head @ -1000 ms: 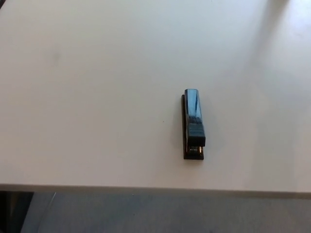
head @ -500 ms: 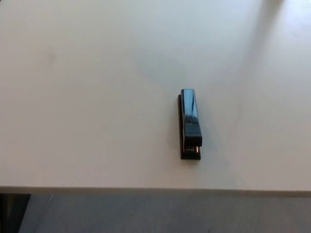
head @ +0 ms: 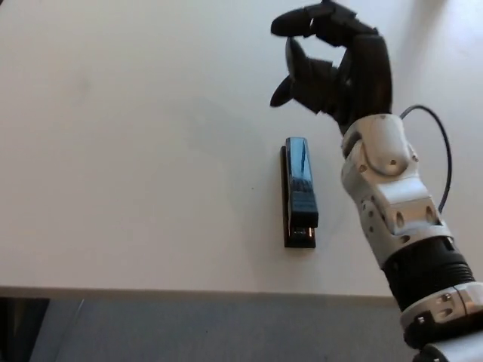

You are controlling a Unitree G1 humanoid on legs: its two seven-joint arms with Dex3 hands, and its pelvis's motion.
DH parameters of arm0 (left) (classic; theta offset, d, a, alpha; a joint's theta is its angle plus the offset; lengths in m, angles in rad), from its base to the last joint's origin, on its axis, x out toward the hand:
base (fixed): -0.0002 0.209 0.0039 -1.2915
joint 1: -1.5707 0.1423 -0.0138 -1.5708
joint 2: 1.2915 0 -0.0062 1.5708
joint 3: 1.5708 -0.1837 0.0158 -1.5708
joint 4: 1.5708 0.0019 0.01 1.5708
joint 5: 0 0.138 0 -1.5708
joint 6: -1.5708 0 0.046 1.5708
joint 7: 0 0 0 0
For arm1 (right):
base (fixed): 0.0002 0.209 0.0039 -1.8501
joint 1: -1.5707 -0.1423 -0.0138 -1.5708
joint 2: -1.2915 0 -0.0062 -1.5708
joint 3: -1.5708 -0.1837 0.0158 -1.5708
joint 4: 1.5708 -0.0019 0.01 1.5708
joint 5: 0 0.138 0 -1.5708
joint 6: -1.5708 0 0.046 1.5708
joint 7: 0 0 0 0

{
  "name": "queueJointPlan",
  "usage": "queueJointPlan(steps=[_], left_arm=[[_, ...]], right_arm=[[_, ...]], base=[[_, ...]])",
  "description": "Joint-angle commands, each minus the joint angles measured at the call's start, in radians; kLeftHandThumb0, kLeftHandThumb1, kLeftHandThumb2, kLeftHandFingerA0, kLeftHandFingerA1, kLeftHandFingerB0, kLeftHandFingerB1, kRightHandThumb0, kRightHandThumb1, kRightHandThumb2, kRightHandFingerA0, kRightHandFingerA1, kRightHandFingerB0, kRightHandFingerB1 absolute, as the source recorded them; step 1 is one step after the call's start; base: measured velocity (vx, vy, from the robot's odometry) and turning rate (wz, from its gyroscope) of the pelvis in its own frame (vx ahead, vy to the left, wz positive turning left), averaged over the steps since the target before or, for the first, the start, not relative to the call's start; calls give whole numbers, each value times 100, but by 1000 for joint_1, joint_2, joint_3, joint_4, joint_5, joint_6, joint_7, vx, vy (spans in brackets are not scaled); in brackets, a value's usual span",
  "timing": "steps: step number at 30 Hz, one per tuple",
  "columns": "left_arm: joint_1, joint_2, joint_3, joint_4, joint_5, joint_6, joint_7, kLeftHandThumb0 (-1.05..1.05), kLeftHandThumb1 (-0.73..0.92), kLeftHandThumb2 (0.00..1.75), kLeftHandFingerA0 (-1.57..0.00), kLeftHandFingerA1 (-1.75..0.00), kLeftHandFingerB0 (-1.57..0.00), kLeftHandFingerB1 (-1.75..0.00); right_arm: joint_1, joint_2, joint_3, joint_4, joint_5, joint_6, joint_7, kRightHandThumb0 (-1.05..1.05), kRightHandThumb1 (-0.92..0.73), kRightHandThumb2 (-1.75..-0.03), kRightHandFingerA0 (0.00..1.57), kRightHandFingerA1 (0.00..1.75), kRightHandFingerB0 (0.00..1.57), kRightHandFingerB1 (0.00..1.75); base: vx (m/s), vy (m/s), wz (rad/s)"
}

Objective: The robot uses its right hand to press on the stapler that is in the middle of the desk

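hovering right robot hand [head: 336, 64] fingers spread, stapler [head: 299, 191] untouched, bare desk [head: 136, 151] around

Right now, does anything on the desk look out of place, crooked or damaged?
Nothing stands out. The stapler lies flat and whole on the white desk, lengthwise away from the robot. The right hand hovers beyond its far end, fingers apart, touching nothing. No spill or damage shows.
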Motion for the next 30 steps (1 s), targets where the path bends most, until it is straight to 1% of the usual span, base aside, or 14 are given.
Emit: queueJointPlan(steps=[1,2,5,9,10,11,12,13,14,16,17,25,26,30], left_arm=[[7,19,-2,-3,-9,-28,-9,-45,92,89,0,-13,0,-13],[6,21,1,-3,-13,-22,-13,-57,86,102,0,-20,0,-19],[4,20,4,-2,-17,-19,-18,-56,86,102,0,-19,0,-19],[8,20,0,-6,-11,-31,-20,-56,86,102,0,-20,0,-19],[8,21,0,-6,-10,-32,-19,-45,92,88,0,-13,0,-13],[7,21,1,-5,-11,-28,-18,-58,86,103,0,-20,0,-19],[7,21,0,-6,-11,-29,-18,-58,87,103,0,-19,0,-19],[9,21,-2,-10,-9,-28,-17,-46,92,88,0,-13,0,-13],[10,21,-3,-12,-8,-30,-16,-45,92,89,0,-14,0,-14],[7,22,-8,-13,-3,-31,-12,-45,92,89,0,-14,0,-14],[5,22,-12,-11,0,-31,-11,-58,87,104,0,-20,0,-19],[-4,23,-5,-15,-15,-32,-22,-57,86,103,0,-20,0,-20],[-3,24,-8,-13,-10,-37,-20,-45,92,89,0,-14,0,-15],[-6,28,-14,-9,-5,-39,-17,-45,92,89,0,-12,0,-13]], right_arm=[[0,38,-13,184,-54,-98,-24,-10,-78,-80,122,123,75,117],[-5,47,-25,221,-47,-85,-33,-10,-76,-81,123,120,76,117],[-11,59,-49,293,-37,-104,-19,-5,-72,-87,125,115,76,120],[4,67,-38,357,-76,-103,-26,-12,-66,-88,126,105,80,110],[12,71,-42,368,-72,-107,-17,-7,-68,-88,124,111,79,111],[24,79,-59,386,-54,-115,5,-6,-68,-87,121,118,79,113],[29,83,-64,396,-51,-115,7,-7,-70,-84,118,123,78,114],[34,87,-68,407,-55,-111,4,-9,-72,-83,117,123,78,115],[39,89,-69,414,-60,-107,0,-9,-71,-85,117,124,77,116],[46,88,-69,428,-69,-118,2,-9,-72,-83,117,123,76,116],[49,91,-76,433,-65,-115,-5,-11,-73,-81,118,121,76,115],[80,110,-102,487,-64,-125,13,-10,-72,-80,119,122,76,118],[89,112,-100,492,-68,-128,14,-10,-72,-80,119,121,76,118],[128,130,-104,517,-69,-138,12,-12,-74,-77,120,120,77,114]], base=[[0,0,0],[0,0,0],[0,0,0],[0,0,0],[0,0,0],[0,0,0],[0,0,0],[0,0,0],[0,0,0],[0,0,0],[0,0,0],[0,0,0],[0,0,0],[0,0,0]])
